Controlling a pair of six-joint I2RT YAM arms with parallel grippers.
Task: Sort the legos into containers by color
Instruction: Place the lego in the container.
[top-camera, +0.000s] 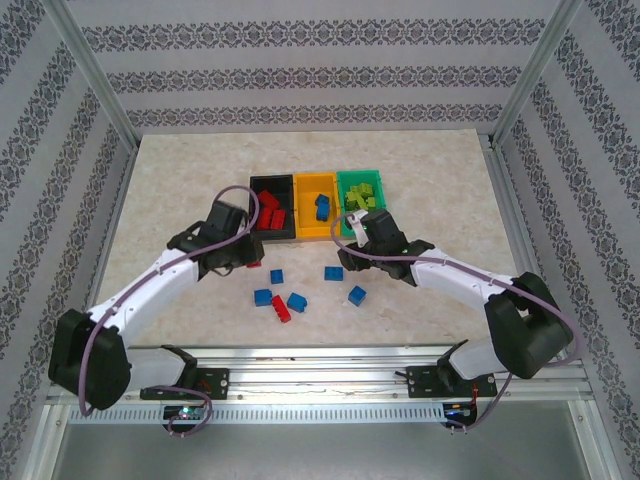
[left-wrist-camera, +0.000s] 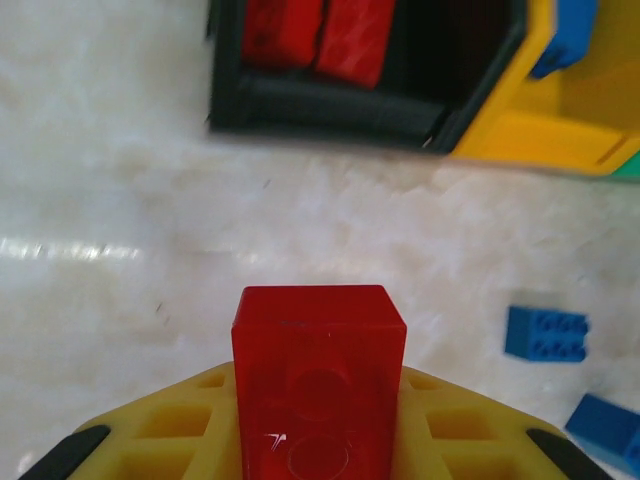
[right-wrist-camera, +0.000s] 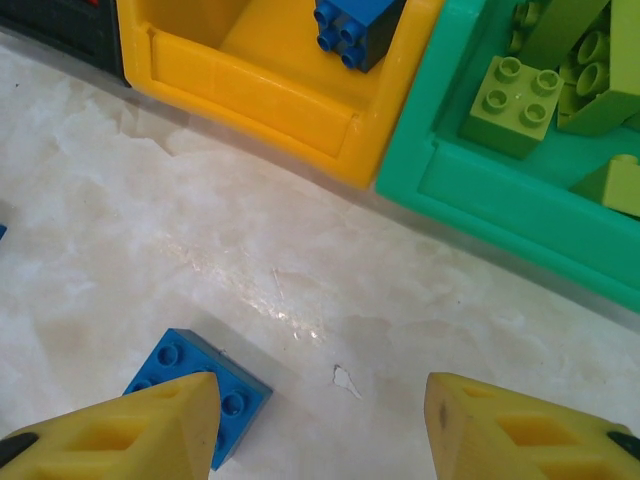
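My left gripper (left-wrist-camera: 320, 440) is shut on a red lego (left-wrist-camera: 318, 370), held well above the table in front of the black container (left-wrist-camera: 330, 105). That container holds red legos (left-wrist-camera: 320, 35). From above, the left gripper (top-camera: 252, 262) sits near the black bin's (top-camera: 275, 238) front left corner. My right gripper (right-wrist-camera: 320, 420) stands open over bare table in front of the orange-yellow container (right-wrist-camera: 260, 90) and the green container (right-wrist-camera: 500, 190). A blue lego (right-wrist-camera: 215, 385) lies partly under its left finger. Lime legos (right-wrist-camera: 515, 95) fill the green bin.
Several loose blue legos (top-camera: 276, 275) and one red lego (top-camera: 281, 309) lie on the table between the arms, in front of the bins. A blue lego (right-wrist-camera: 355, 25) rests in the orange-yellow bin. Patterned walls and metal posts enclose the table.
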